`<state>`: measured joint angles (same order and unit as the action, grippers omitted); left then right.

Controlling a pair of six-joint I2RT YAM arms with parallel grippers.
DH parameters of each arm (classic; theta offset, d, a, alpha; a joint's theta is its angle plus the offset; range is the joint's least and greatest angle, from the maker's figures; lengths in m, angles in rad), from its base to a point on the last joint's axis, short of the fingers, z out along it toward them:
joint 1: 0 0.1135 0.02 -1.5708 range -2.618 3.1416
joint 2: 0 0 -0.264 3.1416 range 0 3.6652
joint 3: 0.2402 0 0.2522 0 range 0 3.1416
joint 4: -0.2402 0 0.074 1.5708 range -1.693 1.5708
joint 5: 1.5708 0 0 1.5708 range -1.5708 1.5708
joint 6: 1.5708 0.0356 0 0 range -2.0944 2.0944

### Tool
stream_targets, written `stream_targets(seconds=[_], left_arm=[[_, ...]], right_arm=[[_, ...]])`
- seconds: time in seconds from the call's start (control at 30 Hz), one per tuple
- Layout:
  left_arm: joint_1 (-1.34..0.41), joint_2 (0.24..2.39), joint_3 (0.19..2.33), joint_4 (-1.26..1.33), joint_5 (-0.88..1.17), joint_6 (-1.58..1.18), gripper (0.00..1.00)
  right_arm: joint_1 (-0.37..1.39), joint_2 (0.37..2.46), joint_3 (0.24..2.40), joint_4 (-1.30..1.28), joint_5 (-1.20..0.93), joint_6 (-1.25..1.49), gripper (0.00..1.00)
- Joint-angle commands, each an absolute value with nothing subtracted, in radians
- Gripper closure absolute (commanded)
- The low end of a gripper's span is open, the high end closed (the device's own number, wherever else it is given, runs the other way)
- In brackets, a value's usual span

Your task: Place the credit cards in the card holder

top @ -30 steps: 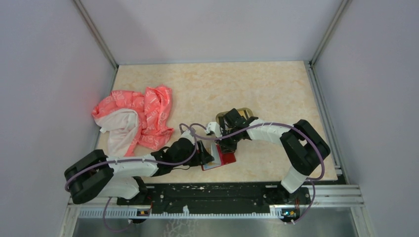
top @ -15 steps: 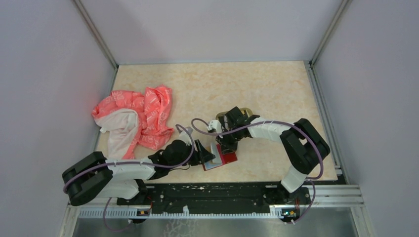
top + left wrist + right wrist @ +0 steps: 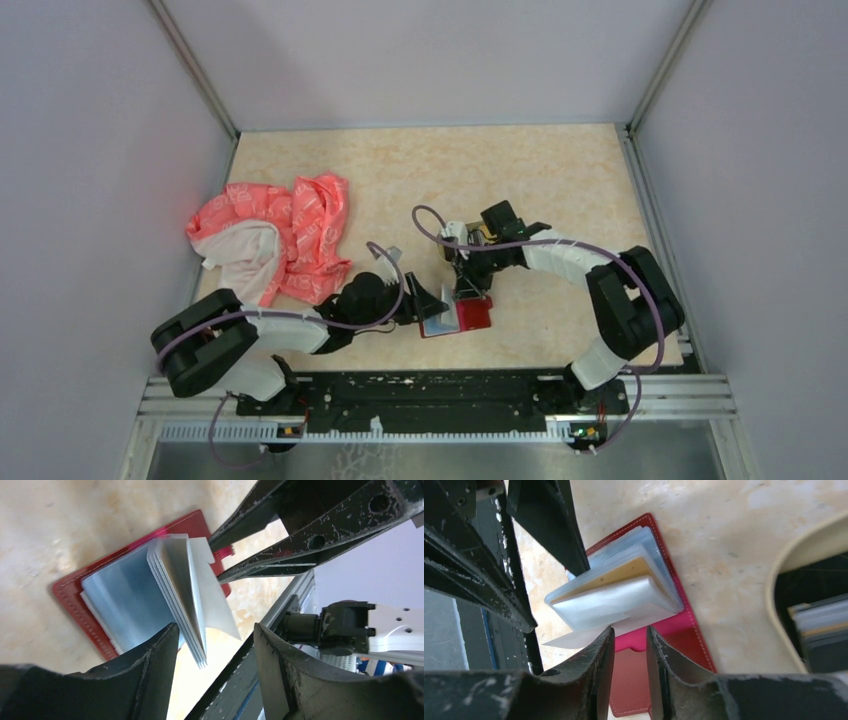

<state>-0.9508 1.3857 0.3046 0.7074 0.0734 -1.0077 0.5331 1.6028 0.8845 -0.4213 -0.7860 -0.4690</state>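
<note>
holder: red card holder (image 3: 470, 316) lies open on the table (image 3: 560, 180) near the front edge, clear sleeves (image 3: 175, 580) fanned up, gold-tan card (image 3: 619, 572) in one | tray: tan tray (image 3: 774, 580) just beside, cards (image 3: 819, 625) stacked inside | left gripper (image 3: 215, 630): released, straddling the sleeve edges | right gripper (image 3: 630, 630): slightly parted, empty, over the holder | room: open tabletop behind; pink cloth (image 3: 280, 240) at left

Open red card holder (image 3: 676, 640) near tan tray (image 3: 772, 600)

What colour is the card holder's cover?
Red with pale edge stitching; card holder clearest in right wrist view.
</note>
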Motion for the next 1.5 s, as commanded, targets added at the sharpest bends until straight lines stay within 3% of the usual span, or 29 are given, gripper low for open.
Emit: stream_targets(seconds=[0.0,0.3,0.47,0.57,1.07,1.13,1.2,1.33,1.47], left_arm=[[-0.945,1.44,0.394,0.814,0.14,-0.978,0.37],[-0.939,1.656,0.519,0.955,0.295,-1.007,0.36],[-0.939,1.801,0.555,1.089,0.377,-1.076,0.36],[-0.939,1.835,0.561,1.123,0.387,-1.091,0.24],[-0.941,1.295,0.418,0.644,0.02,-0.675,0.21],[-0.94,1.216,0.369,0.618,-0.066,-0.653,0.16],[-0.938,1.141,0.316,0.607,-0.144,-0.638,0.03],[-0.917,1.026,0.219,0.6,-0.226,-0.648,0.01],[-0.878,0.968,0.181,0.622,-0.161,-0.654,0.02]], right_arm=[[0.467,1.503,0.906,-0.401,-0.842,-0.451,0.67],[0.378,1.442,0.894,-0.351,-0.712,-0.378,0.7],[0.284,1.385,0.866,-0.316,-0.758,-0.343,0.7],[0.276,1.381,0.863,-0.318,-0.783,-0.341,0.7],[0.275,1.4,0.89,-0.468,-1.003,-0.63,0.66],[0.275,1.379,0.871,-0.472,-1.014,-0.681,0.62],[0.275,1.358,0.856,-0.477,-1.012,-0.735,0.56],[0.275,1.332,0.859,-0.509,-0.987,-0.809,0.46],[0.275,1.342,0.918,-0.47,-0.899,-0.664,0.42]])
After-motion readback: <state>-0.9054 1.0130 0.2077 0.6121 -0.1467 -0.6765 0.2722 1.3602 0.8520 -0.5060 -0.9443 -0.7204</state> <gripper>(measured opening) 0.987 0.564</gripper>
